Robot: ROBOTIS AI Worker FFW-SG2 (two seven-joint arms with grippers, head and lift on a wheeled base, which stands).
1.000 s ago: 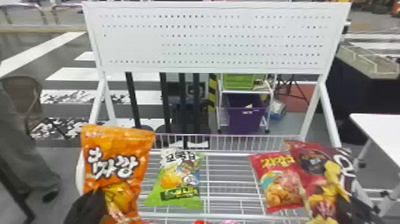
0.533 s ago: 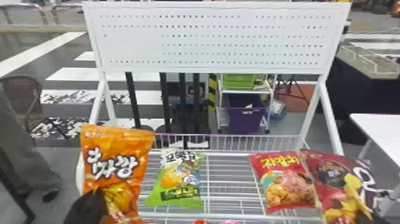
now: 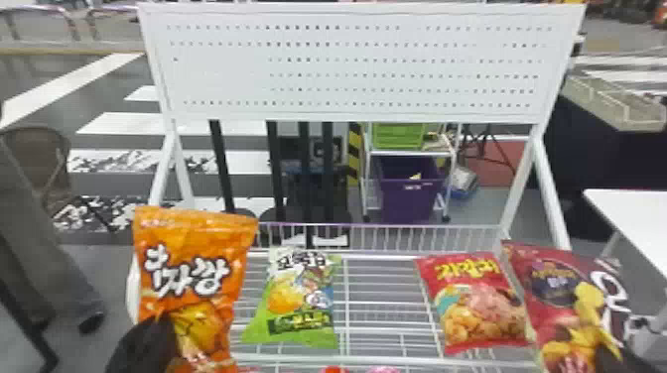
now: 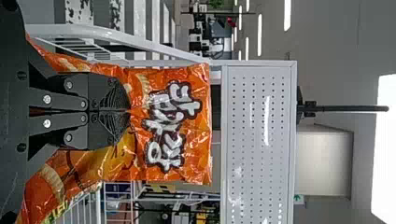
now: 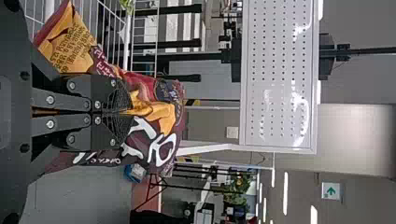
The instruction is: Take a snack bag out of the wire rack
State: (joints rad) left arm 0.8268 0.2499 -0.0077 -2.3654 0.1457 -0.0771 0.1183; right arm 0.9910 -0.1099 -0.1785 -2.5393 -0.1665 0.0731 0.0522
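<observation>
Head view: the maroon bag (image 3: 556, 292) is hanging farther right than before, seemingly clearing the wire rack (image 3: 387, 256), the right gripper (image 5: 125, 112) pinching it; the left gripper (image 4: 127, 111) is pinching the orange bag (image 3: 191, 248).

Head view, background: deep purple plastic bin (image 3: 408, 204) on lower level of white-framed wheeled cart (image 3: 411, 154); bright green plastic basket (image 3: 397, 136) above it. Yellow-and-black striped upright post (image 3: 354, 155) just left of cart. White flat-topped table (image 3: 633, 225) at right edge. Rounded brown chair back (image 3: 42, 161) far left, possibly woven. Grey floor with broad white painted stripes (image 3: 173, 123). Right wrist view: green-and-white rectangular arrow sign (image 5: 331, 191).
</observation>
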